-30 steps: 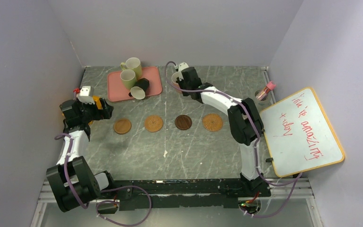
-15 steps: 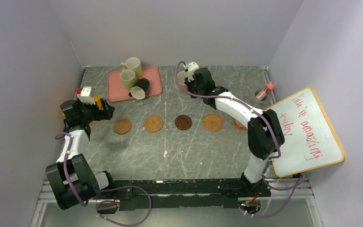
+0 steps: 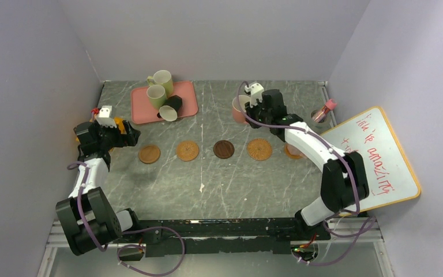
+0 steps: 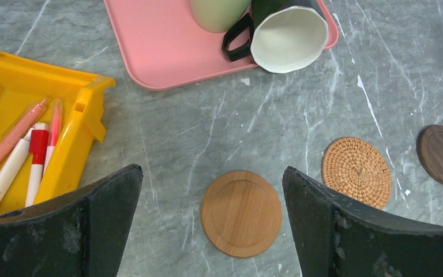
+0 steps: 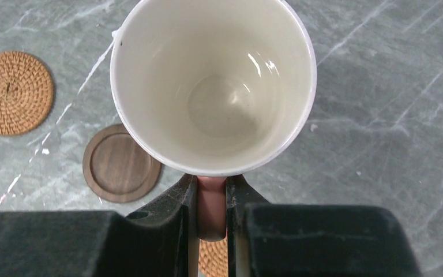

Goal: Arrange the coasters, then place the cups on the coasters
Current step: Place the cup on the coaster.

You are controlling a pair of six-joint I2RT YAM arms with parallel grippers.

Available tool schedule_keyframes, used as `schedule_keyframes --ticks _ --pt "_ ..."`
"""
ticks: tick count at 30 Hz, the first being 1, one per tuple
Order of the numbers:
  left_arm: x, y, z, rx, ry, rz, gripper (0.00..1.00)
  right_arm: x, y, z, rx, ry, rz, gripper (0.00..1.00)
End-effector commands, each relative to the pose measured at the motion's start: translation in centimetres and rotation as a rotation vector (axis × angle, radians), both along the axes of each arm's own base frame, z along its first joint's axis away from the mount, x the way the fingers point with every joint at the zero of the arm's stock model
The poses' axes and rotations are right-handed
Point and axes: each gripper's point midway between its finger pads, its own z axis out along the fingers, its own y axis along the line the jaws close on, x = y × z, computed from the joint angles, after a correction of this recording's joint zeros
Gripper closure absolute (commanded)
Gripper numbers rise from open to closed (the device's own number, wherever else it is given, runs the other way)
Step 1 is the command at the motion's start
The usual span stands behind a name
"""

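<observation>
Five coasters lie in a row: a wooden coaster (image 3: 149, 154) (image 4: 241, 212), a woven coaster (image 3: 187, 151) (image 4: 356, 171), a dark brown coaster (image 3: 224, 149) (image 5: 121, 163), another woven coaster (image 3: 259, 149) and a last coaster (image 3: 292, 152) half hidden by the right arm. My right gripper (image 3: 248, 107) (image 5: 211, 190) is shut on the handle of an upright pink cup (image 3: 239, 109) (image 5: 213, 86), held behind the row. Two yellow-green cups (image 3: 156, 95) and a tipped black cup (image 3: 170, 108) (image 4: 282, 34) sit on the pink tray (image 3: 187, 95). My left gripper (image 3: 128, 134) (image 4: 210, 172) stands open above the wooden coaster, holding nothing.
A yellow bin (image 4: 23, 133) of markers sits beside the left gripper. A whiteboard (image 3: 369, 158) leans at the right wall, with a small pink-lidded jar (image 3: 323, 111) behind it. Walls close in the table on three sides.
My right arm has carried the pink cup rightward, from beside the tray to behind the right-hand coasters, uncovering the last coaster. The left arm has stayed still.
</observation>
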Motion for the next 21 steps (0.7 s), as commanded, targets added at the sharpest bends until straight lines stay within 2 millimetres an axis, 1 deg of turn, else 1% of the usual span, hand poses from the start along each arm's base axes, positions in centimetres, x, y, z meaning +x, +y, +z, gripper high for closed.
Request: schedule_keyframes --ticks 1,7,11,17,21 --pt "0.5 0.0 0.5 -0.007 -0.024 -0.017 0.04 -0.1 -0.6 6.0 0.068 -0.175 0.087 1.0" --pt "0.5 -0.1 0.2 -0.014 -0.016 -0.021 0.04 -2.6 -2.7 5.8 0.044 -0.182 0.153 1.0" --pt "0.5 -0.1 0.2 -0.014 -0.013 -0.02 0.04 -3.8 -4.0 5.6 0.029 -0.186 0.179 1.0" --pt "0.5 -0.1 0.3 -0.014 -0.015 -0.022 0.04 -4.7 -6.6 4.2 0.004 -0.174 0.17 1.0" --pt "0.5 -0.2 0.4 -0.014 -0.018 -0.028 0.04 -5.3 -7.8 3.4 -0.028 -0.174 0.193 1.0"
